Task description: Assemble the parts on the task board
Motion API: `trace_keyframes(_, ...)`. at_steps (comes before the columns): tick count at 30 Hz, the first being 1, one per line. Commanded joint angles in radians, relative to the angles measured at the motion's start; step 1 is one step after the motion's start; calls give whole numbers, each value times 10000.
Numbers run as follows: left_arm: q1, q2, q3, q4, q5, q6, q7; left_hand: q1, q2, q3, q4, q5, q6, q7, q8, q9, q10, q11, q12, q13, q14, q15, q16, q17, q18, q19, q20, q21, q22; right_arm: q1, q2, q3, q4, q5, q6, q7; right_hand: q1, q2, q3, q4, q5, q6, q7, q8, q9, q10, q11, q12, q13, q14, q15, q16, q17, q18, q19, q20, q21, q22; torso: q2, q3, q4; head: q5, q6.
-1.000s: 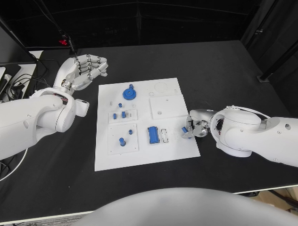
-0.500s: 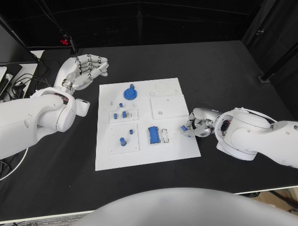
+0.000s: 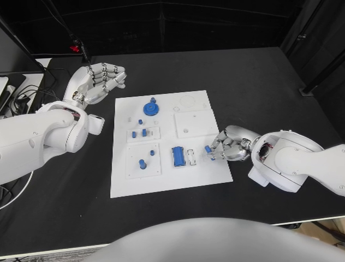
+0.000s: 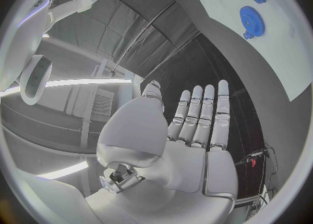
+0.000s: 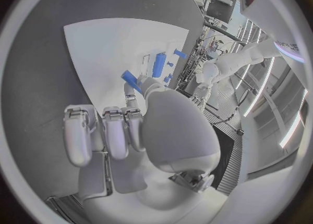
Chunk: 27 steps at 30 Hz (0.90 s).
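The right hand (image 3: 226, 148) pinches a small blue plastic bar (image 3: 209, 150) in its fingers above the right edge of the white rectangular task board (image 3: 168, 174). An empty slot lies just left. The left hand (image 3: 100, 79), fingers apart, hovers far left over the black tabletop (image 3: 251, 76).

**Three cameras, one board**

Head camera looks steeply down on the black table (image 3: 251, 82), task board (image 3: 168, 177) central. Left wrist camera sits behind the open left hand (image 4: 185, 146), catching the board's corner (image 4: 261, 52). Right wrist camera peers past the right hand (image 5: 140, 130) at that board (image 5: 111, 52).
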Motion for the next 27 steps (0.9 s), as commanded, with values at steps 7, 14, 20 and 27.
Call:
trace_keyframes(7,15,29,9,-14,31,88,29,127,-6,-38,-13,66,89,620,40,-6,10,-86,68,-16,61,-12,73,-18,104,51,4,34,-17,26,79,4,-44,2736,-312,1400,-242,-29,-196,-78,604,267,-116,-186,-13,1021,-54,26,2626,1056,-67,25,2635,-73,1041,-55,29,2634,12,1,-1,37,-1)
trace_keyframes(14,15,55,9,-31,31,102,23,127,-6,-38,-13,66,89,620,40,-6,10,-86,68,-16,61,-12,73,-18,104,51,4,34,-17,33,233,5,-195,3750,13,1737,-588,-10,-483,132,658,267,-93,-289,-24,1021,-33,26,2626,1056,-68,25,2635,-73,1041,-57,29,2634,0,-3,3,38,-1)
trace_keyframes(20,14,68,9,-44,31,113,19,127,-6,-38,-13,66,89,620,40,-6,10,-86,68,-16,61,-12,73,-18,104,51,4,34,-17,36,579,6,-542,3965,571,1265,-904,38,-790,391,697,219,-63,-414,-46,1021,-10,26,2626,1056,-60,25,2635,-73,1041,-56,29,2634,-9,3,3,84,-1)
trace_keyframes(27,14,64,9,-33,31,124,15,127,-6,-38,-13,66,89,620,40,-6,10,-86,68,-16,61,-12,73,-18,104,51,4,34,-17,35,982,4,-947,3561,885,574,-967,66,-883,458,698,212,-57,-444,-48,1021,-3,26,2626,1056,-54,25,2635,-73,1041,-52,29,2634,11,16,8,133,-1)
